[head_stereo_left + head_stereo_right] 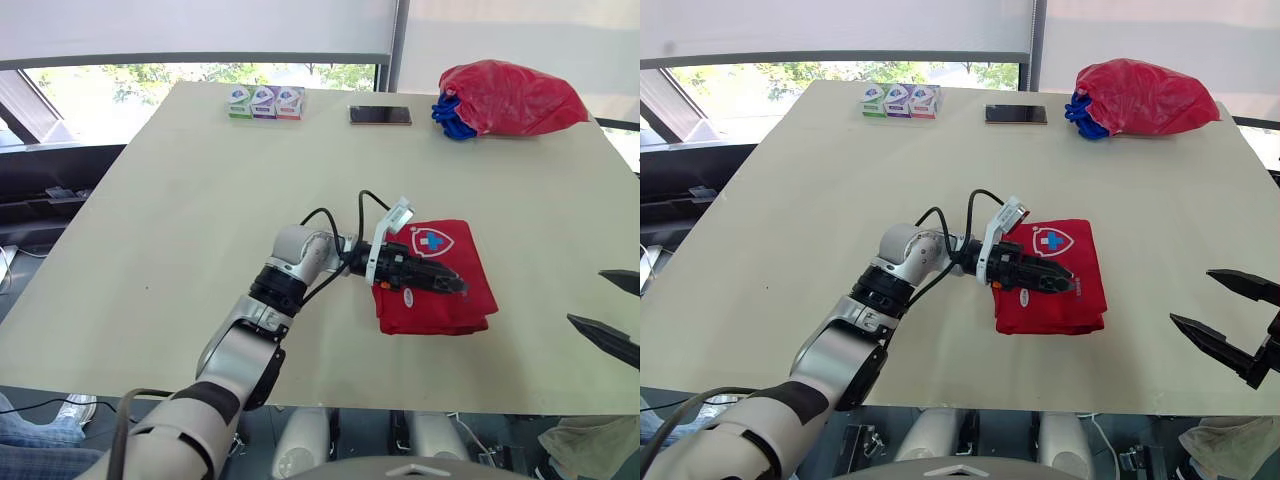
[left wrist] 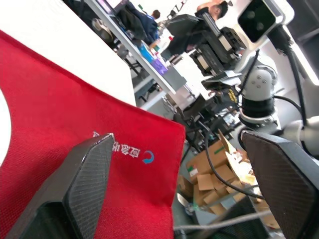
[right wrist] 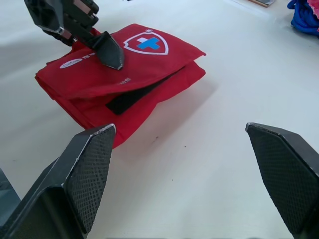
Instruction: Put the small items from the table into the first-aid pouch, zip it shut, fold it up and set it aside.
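Both jaws: spread open, empty.
Right wrist: left gripper tip on folded red fabric pouch.
Left wrist: white lettering, unreadable.

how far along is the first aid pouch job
Done: the pouch lies folded on the table. In hand: the left gripper, open, rests a fingertip on its top flap. Left: setting it aside. The right gripper hangs open beside it. Three small boxes sit at the far edge.
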